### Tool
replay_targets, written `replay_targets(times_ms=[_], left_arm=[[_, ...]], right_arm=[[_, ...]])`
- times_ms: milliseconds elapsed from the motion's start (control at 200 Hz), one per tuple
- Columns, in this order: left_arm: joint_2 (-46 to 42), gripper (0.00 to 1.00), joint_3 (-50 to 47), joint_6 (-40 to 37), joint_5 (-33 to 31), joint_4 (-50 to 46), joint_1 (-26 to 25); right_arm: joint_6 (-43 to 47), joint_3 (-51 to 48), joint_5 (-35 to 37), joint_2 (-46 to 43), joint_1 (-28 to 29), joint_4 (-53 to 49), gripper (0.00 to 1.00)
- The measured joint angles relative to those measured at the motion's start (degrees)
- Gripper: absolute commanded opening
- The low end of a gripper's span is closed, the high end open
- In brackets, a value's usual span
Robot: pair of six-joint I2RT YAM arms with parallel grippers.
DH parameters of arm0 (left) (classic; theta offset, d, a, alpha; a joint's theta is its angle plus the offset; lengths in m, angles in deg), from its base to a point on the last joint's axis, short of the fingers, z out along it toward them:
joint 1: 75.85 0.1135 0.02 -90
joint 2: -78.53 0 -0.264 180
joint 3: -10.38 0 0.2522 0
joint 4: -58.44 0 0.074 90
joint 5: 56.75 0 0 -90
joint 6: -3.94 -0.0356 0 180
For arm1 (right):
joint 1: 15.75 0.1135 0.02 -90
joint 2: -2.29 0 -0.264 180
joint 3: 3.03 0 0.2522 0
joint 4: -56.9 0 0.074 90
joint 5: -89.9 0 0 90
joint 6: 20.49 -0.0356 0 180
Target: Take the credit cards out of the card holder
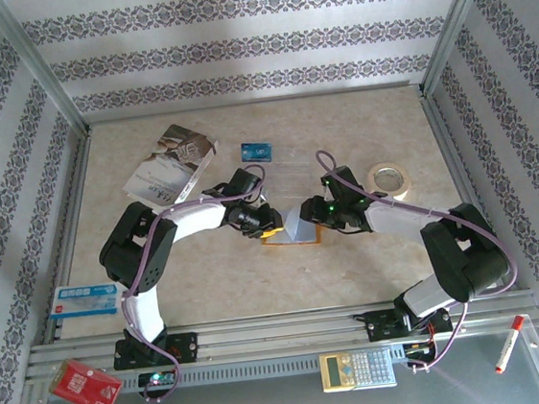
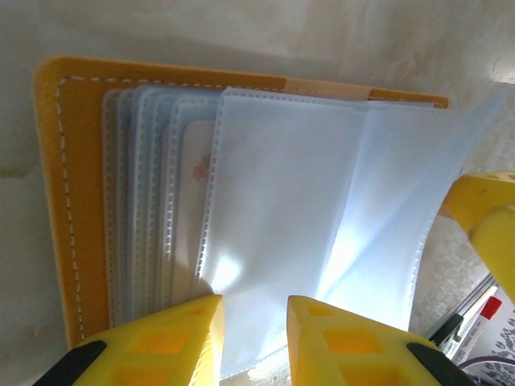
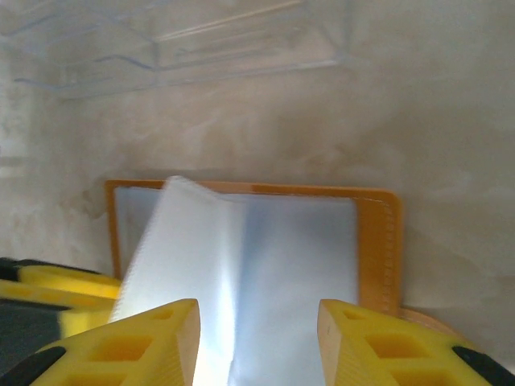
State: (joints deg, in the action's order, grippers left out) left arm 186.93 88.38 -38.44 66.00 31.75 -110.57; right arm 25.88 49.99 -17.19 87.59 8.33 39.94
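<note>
Looking through the pockets for a card seems to be the step in hand. The card holder is laid open and flat in the middle of the counter, between the two arms, and its clear pocket pages are fanned out. One page is lifted up and stands over the fold. The left gripper is held low at the near edge of the holder. Its jaws are spread a little, and a clear page is seen in the gap, but the gap looks too wide for such a thin page to be pinched. The right gripper is held at the other side with its jaws spread wider. The lifted page sits in that gap too and is not clamped. A blue card is found out on the counter, well apart from the holder and just beside a clear box, so one card is judged to be done. A pale card with a small pink mark is tucked in one pocket. Next, the loose pages need to be held back, the holder needs to be kept down, and the edge of the pale card needs to be pinched and slid out gently. Which way that pocket opens cannot be told.
</note>
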Motion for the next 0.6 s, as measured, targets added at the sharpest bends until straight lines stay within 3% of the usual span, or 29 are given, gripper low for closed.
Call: replay_targets(times_ms=[600], left_arm=[[4.7, 0.29, 7.2, -1.1, -1.9, -4.4, -3.5]], right_arm=[[-3.8, -1.7, -3.1, 3.7, -2.2, 2.8, 0.44]])
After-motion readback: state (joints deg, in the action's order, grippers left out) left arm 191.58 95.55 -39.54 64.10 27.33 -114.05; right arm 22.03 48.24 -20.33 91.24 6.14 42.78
